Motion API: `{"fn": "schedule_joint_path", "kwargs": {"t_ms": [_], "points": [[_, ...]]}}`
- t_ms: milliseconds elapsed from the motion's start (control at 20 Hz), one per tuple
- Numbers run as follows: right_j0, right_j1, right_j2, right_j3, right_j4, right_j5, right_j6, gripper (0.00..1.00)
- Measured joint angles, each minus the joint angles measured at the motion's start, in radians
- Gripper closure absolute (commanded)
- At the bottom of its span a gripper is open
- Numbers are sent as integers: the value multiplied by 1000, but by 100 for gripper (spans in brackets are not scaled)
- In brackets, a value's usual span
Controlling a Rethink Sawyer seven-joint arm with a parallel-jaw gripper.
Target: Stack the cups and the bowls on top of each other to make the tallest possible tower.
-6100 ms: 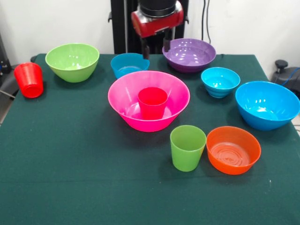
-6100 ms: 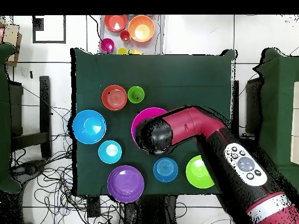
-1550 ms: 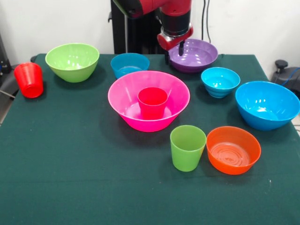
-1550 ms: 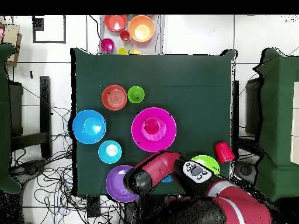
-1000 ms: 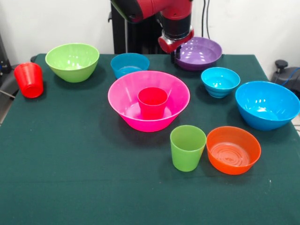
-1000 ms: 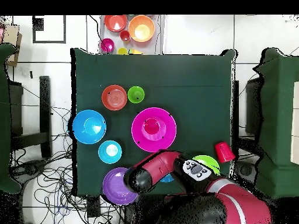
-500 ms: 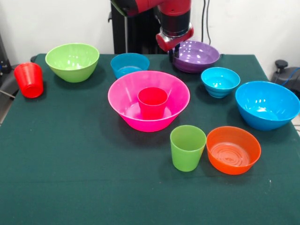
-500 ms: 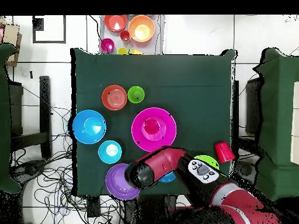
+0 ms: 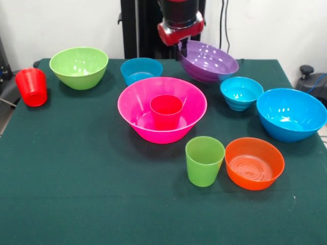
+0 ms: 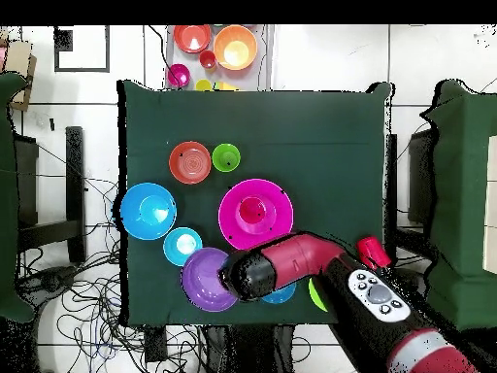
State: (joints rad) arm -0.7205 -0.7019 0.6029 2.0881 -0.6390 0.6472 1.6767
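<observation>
1. Purple bowl (image 9: 208, 61) is what I have in the gripper (image 9: 181, 50): it is clamped on the bowl's rim at the side nearest the arm, and the bowl hangs tilted, its held edge high and its open face turned toward my front camera
2. I see the purple bowl raised off the green counter (image 9: 82, 173), between the small cyan bowl (image 9: 141, 70) behind the pink one and the other small cyan bowl (image 9: 240, 92); in the overhead view the purple bowl (image 10: 208, 279) lies just beside the arm's black end
3. Large hot pink bowl (image 9: 162, 108) sits mid-counter with the crimson-pink cup (image 9: 166, 112) standing upright inside it; the gripper is above and behind its far rim, not touching it
4. Lime green cup (image 9: 204, 161) stands upright near the front, just beside the orange bowl (image 9: 254, 163)
5. Large blue bowl (image 9: 290, 114) rests at the front view's right edge, near the second small cyan bowl
6. Lime green bowl (image 9: 78, 67) sits at the far left corner, and the red-orange cup (image 9: 31, 87) lies on its side at the counter's left edge, well apart from the gripper
</observation>
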Motion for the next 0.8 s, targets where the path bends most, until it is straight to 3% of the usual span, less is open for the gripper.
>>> {"fn": "schedule_joint_path", "kwargs": {"t_ms": [800], "points": [[-182, -22, 235, -4, 107, 212, -8, 100]]}}
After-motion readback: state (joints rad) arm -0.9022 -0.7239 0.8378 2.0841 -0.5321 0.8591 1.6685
